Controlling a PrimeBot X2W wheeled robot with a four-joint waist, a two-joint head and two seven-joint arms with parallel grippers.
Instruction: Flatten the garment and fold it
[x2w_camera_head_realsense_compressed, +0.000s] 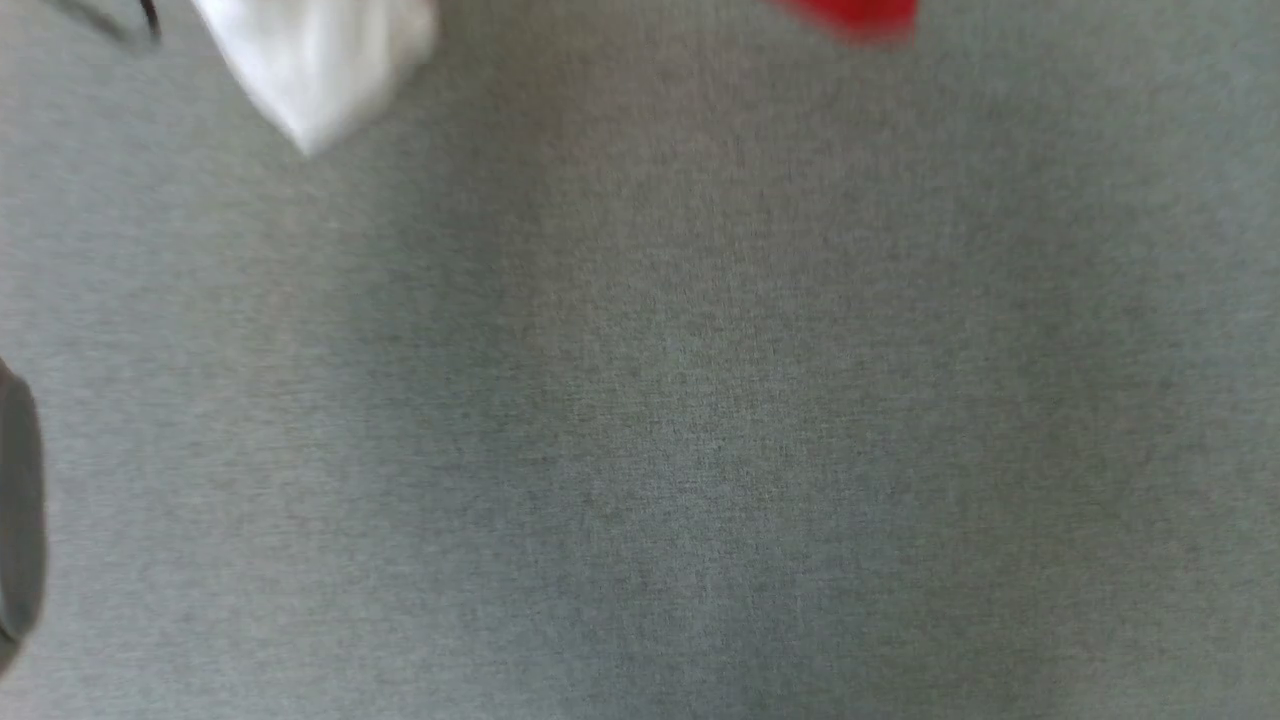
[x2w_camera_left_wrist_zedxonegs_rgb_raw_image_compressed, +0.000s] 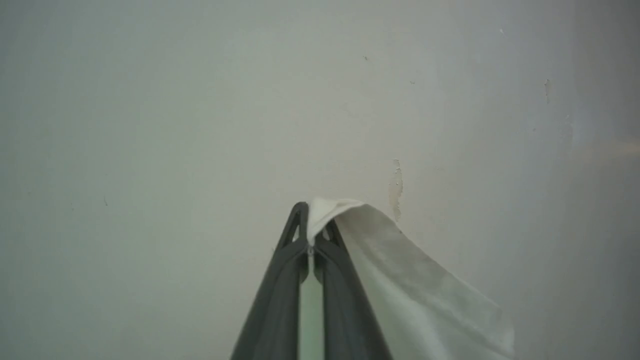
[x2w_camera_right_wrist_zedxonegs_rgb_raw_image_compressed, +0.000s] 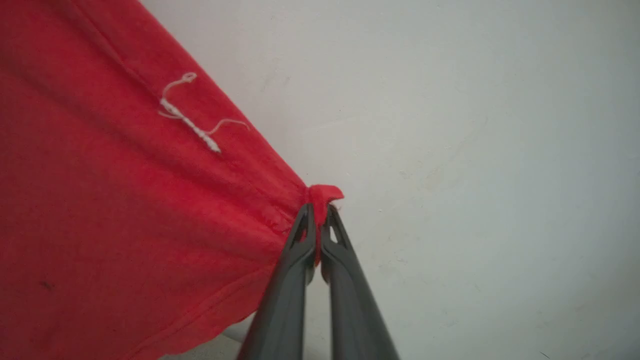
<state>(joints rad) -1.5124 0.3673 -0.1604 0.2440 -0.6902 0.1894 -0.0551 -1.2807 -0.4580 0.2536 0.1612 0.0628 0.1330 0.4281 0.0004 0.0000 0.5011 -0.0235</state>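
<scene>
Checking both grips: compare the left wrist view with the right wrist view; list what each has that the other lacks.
Left wrist view: left gripper shut on white fabric of the garment; a paint chip behind. Right wrist view: right gripper shut on its red corner; a loose white thread. Shared: dark fingers pinching cloth, pale background.

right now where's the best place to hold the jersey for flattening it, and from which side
By its corners, from the outer edge inward. The right gripper is shut on a red corner of the garment, cloth fanning away from it; the left gripper pinches a white-sided corner. Thin corners pinch easily and likely let it spread.
</scene>
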